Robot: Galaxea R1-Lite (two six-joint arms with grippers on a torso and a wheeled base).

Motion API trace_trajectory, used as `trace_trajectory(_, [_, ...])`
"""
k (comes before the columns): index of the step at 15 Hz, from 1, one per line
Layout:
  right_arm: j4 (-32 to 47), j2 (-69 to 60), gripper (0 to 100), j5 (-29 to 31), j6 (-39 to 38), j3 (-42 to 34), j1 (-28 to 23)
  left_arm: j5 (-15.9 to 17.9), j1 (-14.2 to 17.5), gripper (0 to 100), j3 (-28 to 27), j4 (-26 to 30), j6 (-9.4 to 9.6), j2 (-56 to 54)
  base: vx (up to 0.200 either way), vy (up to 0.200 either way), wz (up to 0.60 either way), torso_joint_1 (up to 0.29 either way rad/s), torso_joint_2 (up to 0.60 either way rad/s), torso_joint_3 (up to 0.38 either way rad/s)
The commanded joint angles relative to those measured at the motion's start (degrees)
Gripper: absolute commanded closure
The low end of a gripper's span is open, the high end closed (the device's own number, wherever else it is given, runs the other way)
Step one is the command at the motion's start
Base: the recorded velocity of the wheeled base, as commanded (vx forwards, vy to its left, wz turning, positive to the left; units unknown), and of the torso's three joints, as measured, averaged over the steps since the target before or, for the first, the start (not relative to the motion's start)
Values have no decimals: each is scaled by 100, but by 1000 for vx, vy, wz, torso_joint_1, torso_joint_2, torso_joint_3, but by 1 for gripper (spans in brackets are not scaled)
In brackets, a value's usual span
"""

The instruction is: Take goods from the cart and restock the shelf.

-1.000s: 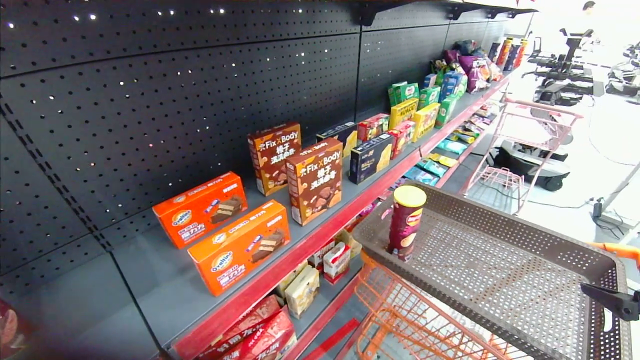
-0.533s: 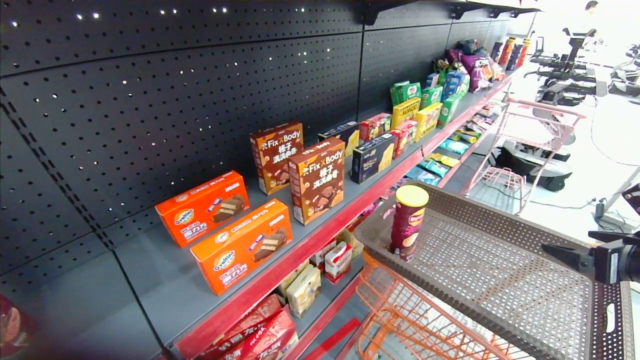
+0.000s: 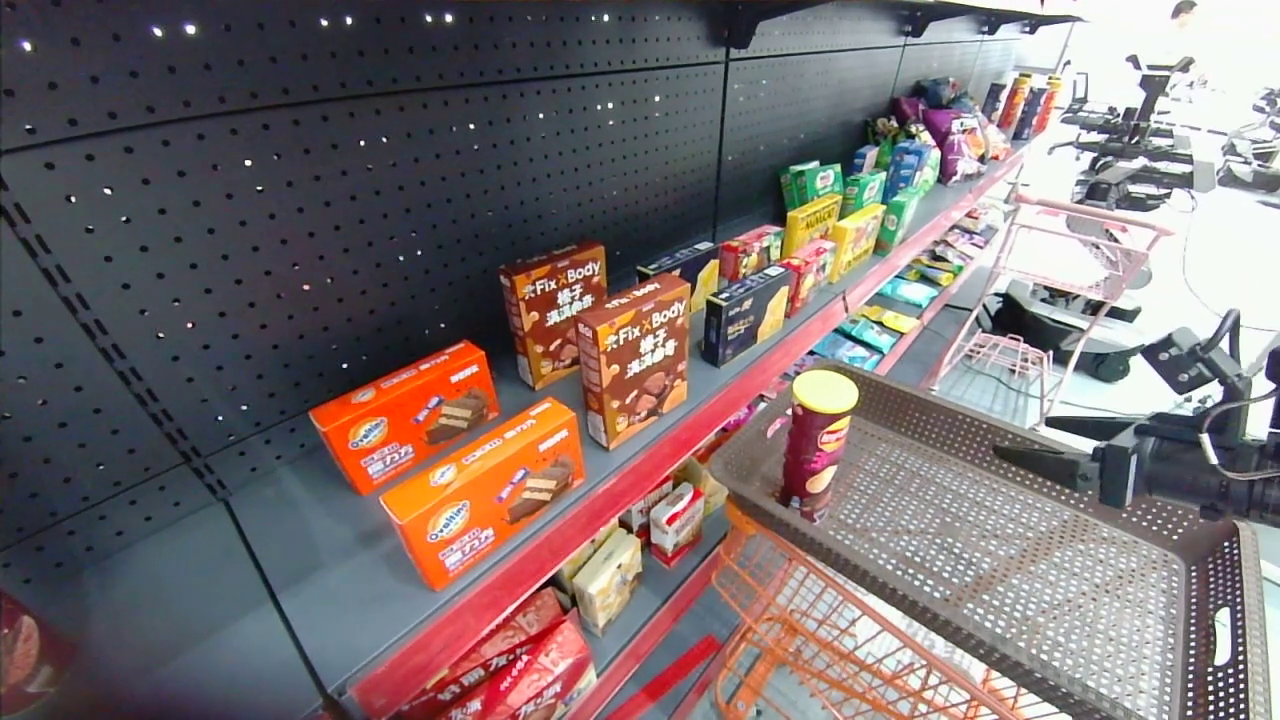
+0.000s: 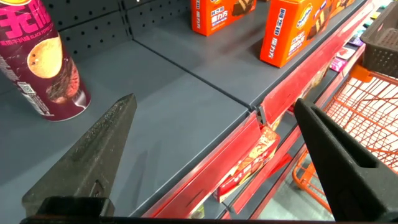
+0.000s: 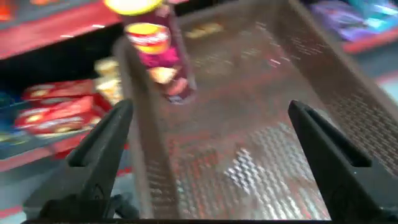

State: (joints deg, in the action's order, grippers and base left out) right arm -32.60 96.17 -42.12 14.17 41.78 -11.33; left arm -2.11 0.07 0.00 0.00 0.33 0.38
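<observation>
Can (image 3: 818, 445), upright in basket (image 3: 1000, 580) corner, is best gripped at middle, not tipped. Right jaws are spread wide; left jaws too.

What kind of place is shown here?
Probably a shop aisle, perhaps a mock one: a shelf with a red edge holds snack boxes, and an orange cart carries a chip can in its brown tray.

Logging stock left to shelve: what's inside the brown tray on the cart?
One upright chip can stands in the brown tray, near the shelf. Floor under the right gripper is covered.
</observation>
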Motion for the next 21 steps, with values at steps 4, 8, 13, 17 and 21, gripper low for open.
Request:
trace_trajectory(4, [-89, 798, 0, -754, 7, 647, 526, -9, 1, 0, 0, 0, 2, -3, 0, 0, 0, 0, 0, 0])
trace_trajectory(8, [-89, 1211, 0, -912, 7, 981, 860, -9, 1, 0, 0, 0, 2, -3, 0, 0, 0, 0, 0, 0])
trace_trajectory(13, [-344, 2459, 0, -868, -45, 1887, 1431, 0, 1, 0, 0, 0, 2, -3, 0, 0, 0, 0, 0, 0])
trace_trajectory(17, [-625, 2898, 0, -868, -54, 2203, 1590, -9, 1, 0, 0, 0, 2, -3, 0, 0, 0, 0, 0, 0])
trace_trajectory(21, [-783, 3153, 0, -868, -151, 2546, 1633, 0, 1, 0, 0, 0, 2, -3, 0, 0, 0, 0, 0, 0])
